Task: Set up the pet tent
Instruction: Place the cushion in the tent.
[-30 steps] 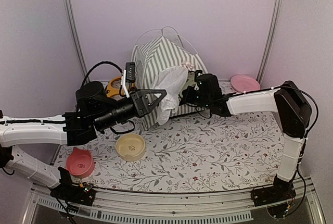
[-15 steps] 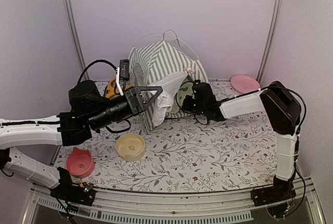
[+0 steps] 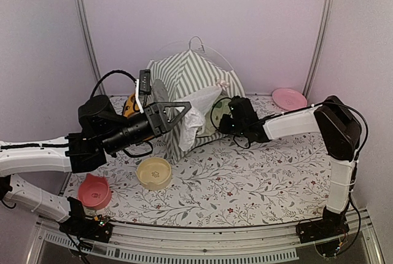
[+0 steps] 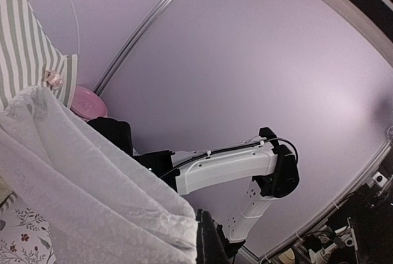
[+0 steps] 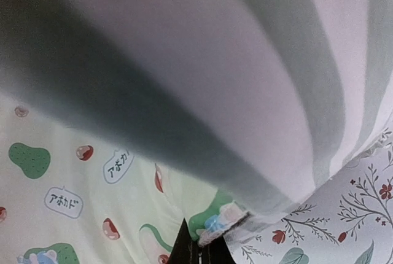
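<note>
The striped pet tent [image 3: 184, 77] stands upright at the back of the floral-covered table [image 3: 258, 178], with your two arms at its doorway, one on each side. Your left gripper [image 3: 187, 105] is pinched on the sheer lace door flap [image 3: 199, 101], drawing it away from the opening. Your right gripper [image 5: 199, 250], low at the doorway, has its fingers pressed together on the edge of the cream printed mat [image 5: 92, 172] beneath the tent's striped wall.

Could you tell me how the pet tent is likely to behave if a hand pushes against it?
Probably floppy: the pet tent is soft striped fabric, and its lace flap drapes limply from the left hand. Likely light and easy to tip or slide, as it stands tall on thin poles.
</note>
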